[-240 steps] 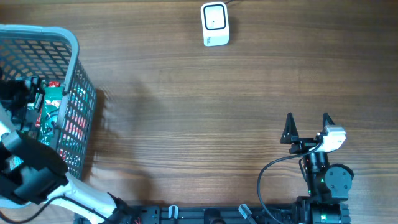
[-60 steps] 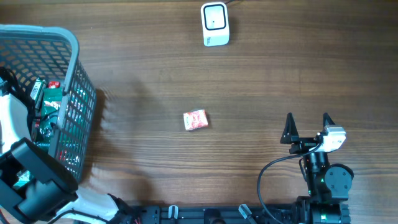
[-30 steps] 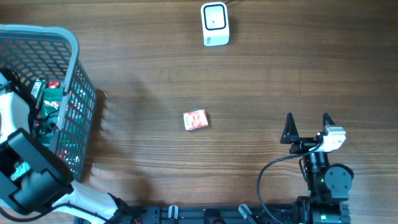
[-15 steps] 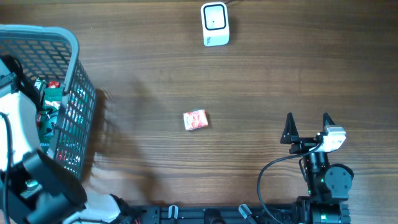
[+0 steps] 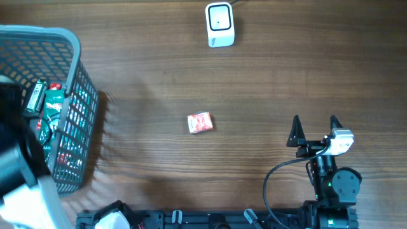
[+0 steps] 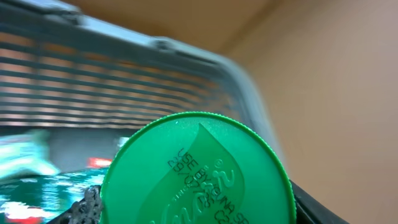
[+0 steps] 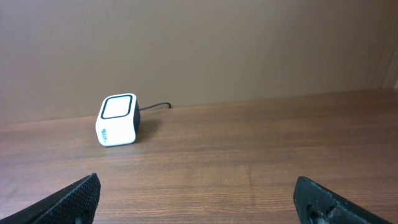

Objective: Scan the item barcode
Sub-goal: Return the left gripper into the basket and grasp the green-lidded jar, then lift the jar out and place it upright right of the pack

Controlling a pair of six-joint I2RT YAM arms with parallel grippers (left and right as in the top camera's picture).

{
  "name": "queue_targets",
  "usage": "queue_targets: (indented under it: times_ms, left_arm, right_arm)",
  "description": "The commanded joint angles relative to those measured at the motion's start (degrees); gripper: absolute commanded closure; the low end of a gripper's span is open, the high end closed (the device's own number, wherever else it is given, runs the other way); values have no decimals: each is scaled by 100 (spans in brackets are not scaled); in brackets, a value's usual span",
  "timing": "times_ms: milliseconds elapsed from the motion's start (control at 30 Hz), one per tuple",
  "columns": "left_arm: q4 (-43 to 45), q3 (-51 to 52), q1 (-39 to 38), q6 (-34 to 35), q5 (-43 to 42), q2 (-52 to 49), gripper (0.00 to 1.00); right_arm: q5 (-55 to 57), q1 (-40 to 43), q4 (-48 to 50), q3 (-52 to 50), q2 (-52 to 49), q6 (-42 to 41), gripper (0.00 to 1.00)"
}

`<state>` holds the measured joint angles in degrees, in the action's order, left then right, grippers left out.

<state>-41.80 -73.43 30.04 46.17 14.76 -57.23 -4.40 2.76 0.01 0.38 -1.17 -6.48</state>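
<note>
A round green lid [image 6: 198, 168] with embossed lettering fills the left wrist view, and my left gripper [image 6: 198, 211] is part open, gripping this green-lidded container, one dark finger at each side. Behind it is the grey mesh basket [image 6: 155, 74]. In the overhead view the left arm [image 5: 19, 165] is a blur above the basket [image 5: 77, 57] at the far left, and its gripper is hidden there. The white barcode scanner [image 5: 220, 24] stands at the table's far edge, also in the right wrist view as scanner [image 7: 117, 119]. My right gripper [image 5: 314, 127] rests open and empty near the front right.
A small red packet [image 5: 200, 123] lies on the wood table mid-way between basket and right arm. Several green and red packaged goods [image 5: 48, 105] remain in the basket. The scanner's cable [image 7: 155, 106] runs off behind it.
The left arm has risen out of the basket toward the camera and is now blurred. The red packet, which appeared on the table earlier, has stayed put. The right arm is still.
</note>
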Motion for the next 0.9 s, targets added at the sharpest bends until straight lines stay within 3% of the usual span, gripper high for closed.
queue_targets:
  times_ms: [0,200,433,700,867]
  left_arm:
    - [199,-15,-22,251,-1908,866,37]
    - [-103,-13,-59,352,-3534,1331,36]
    - [-599,-11,-1073,223,-3576,1165,37]
    - [-562,-11,-3141,223,-3541,321,37]
    - [-321,-9,-4531,221,-2983,-780,37]
  right_arm:
    - [79,-33,11,-9,37,-103,0]
    - [79,-33,13,-9,37,-103,0]
    - [79,-33,11,-9,37,-105,0]
    - [79,-33,13,-9,37,-101,0]
    - [79,-33,11,-9,37,-105,0]
